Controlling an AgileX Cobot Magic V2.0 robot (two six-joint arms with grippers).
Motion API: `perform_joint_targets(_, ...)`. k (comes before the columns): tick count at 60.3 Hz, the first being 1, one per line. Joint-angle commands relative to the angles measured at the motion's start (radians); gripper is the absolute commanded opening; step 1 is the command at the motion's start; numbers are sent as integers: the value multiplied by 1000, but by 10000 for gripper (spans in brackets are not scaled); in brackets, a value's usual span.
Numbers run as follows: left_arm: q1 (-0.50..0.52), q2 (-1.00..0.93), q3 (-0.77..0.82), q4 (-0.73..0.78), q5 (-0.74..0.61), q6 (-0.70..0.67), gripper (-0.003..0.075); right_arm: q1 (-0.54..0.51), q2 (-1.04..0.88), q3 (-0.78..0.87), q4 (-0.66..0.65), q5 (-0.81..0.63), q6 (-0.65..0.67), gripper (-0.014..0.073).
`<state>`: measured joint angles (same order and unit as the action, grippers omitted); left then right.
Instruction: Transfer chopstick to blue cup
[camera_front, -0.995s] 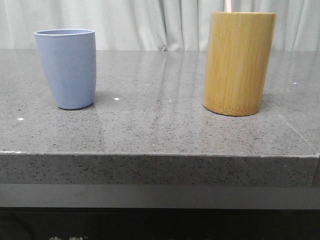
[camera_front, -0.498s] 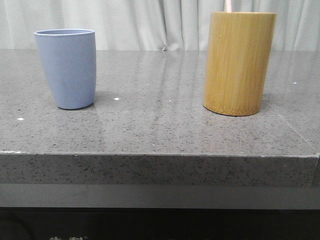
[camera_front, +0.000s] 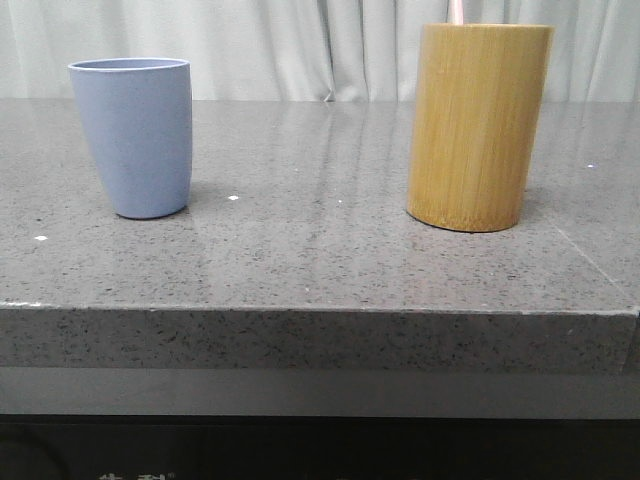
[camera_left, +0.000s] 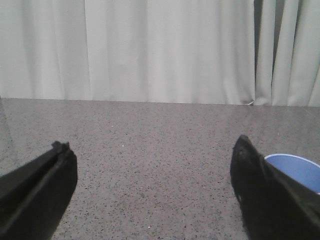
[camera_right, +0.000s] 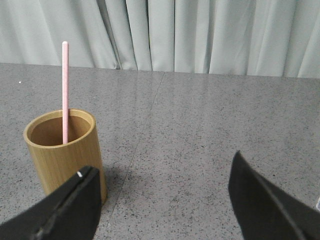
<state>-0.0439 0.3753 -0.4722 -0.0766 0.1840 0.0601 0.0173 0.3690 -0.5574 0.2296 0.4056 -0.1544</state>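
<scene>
The blue cup (camera_front: 134, 135) stands upright at the left of the grey stone table; its rim also shows in the left wrist view (camera_left: 297, 169), behind one finger. A pale pink chopstick (camera_right: 65, 92) stands in the taller bamboo holder (camera_right: 62, 152); in the front view only its tip (camera_front: 456, 10) shows above the holder (camera_front: 477, 125). My left gripper (camera_left: 152, 165) is open and empty over bare table. My right gripper (camera_right: 160, 180) is open and empty, the holder just beyond one finger. Neither gripper shows in the front view.
The grey speckled stone table (camera_front: 320, 250) has a front edge near the camera. Pale curtains (camera_front: 300, 45) hang behind the table's far edge.
</scene>
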Motion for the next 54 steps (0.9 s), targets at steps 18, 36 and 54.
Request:
perform_joint_targets(18,-61,335,-361,-6,176,155,620,-4,15,-34,6,-80,-3,547)
perform_joint_targets(36,-287,694,-765,-6,447,158,620,-2,15,-34,6,-80,-3,547)
perform_joint_targets(54,-451,1037,-1112,-8,878,158,620,-2,15,-34,6,-76,-3,547)
